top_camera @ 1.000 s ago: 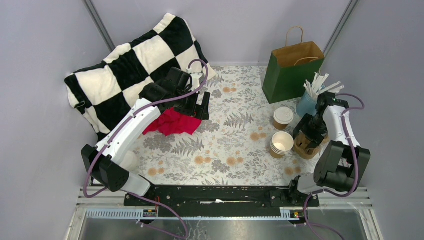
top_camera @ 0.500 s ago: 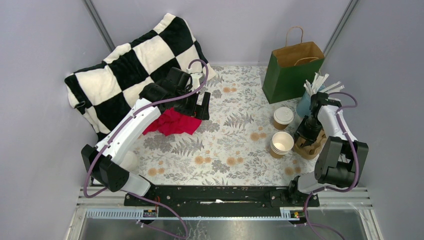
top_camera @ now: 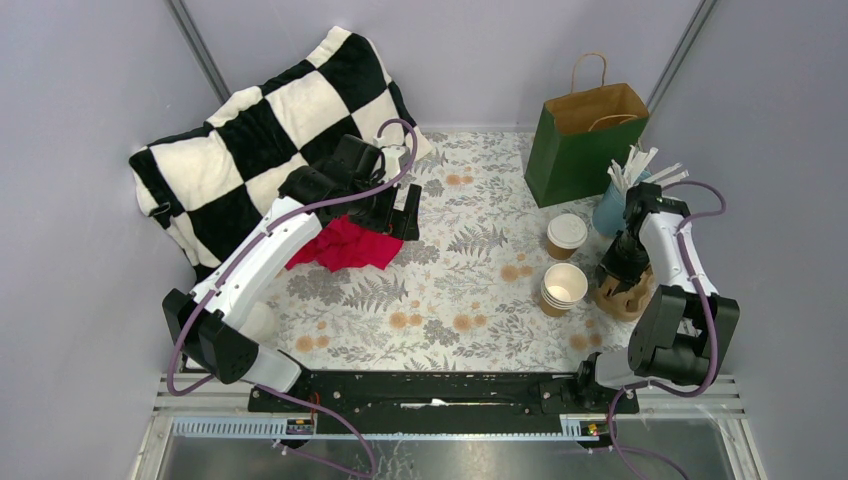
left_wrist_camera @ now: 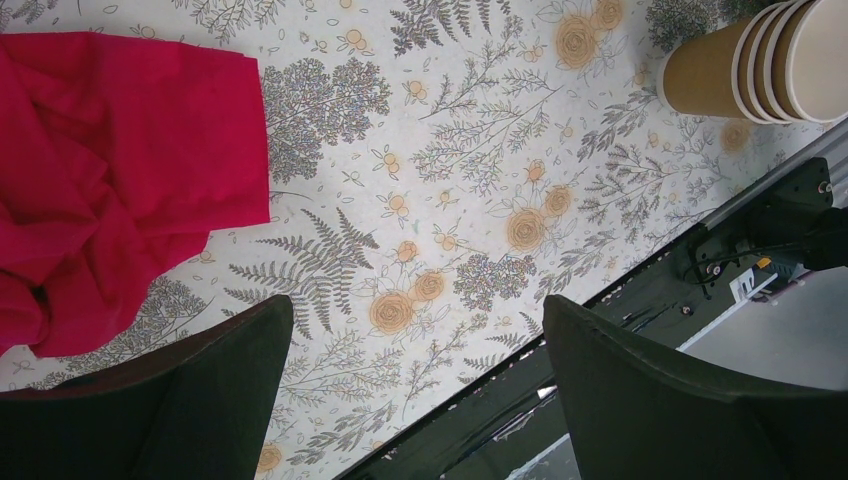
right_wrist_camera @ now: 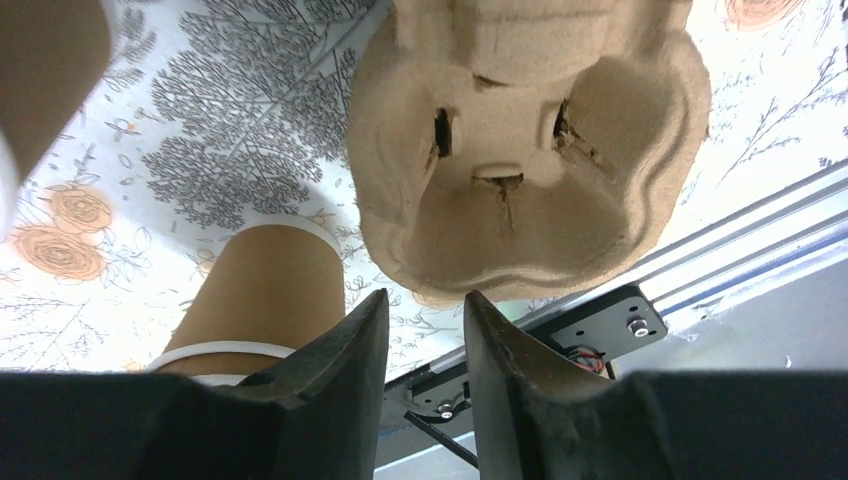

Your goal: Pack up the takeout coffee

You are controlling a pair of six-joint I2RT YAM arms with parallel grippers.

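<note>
The takeout coffee (top_camera: 566,235), a brown paper cup with a white lid, stands upright on the floral tabletop at the right; only its side shows at the right wrist view's top left (right_wrist_camera: 45,80). My right gripper (top_camera: 621,276) hovers just above the molded cup carrier (top_camera: 624,296), right of the coffee. In the right wrist view my right gripper (right_wrist_camera: 425,300) has a narrow empty gap between its jaws, with the carrier (right_wrist_camera: 530,150) below. My left gripper (top_camera: 403,213) is far left, wide open and empty (left_wrist_camera: 415,310), beside a red cloth (left_wrist_camera: 110,180).
A stack of lidless cups (top_camera: 563,288) stands between the coffee and the front edge, left of the carrier. A green paper bag (top_camera: 585,140) stands open at the back right. A blue cup of stirrers (top_camera: 612,205) is beside it. A checkered blanket (top_camera: 260,130) lies back left.
My right arm has shifted slightly over the carrier, first toward the left and then back to the right. The left arm and the cups have not moved.
</note>
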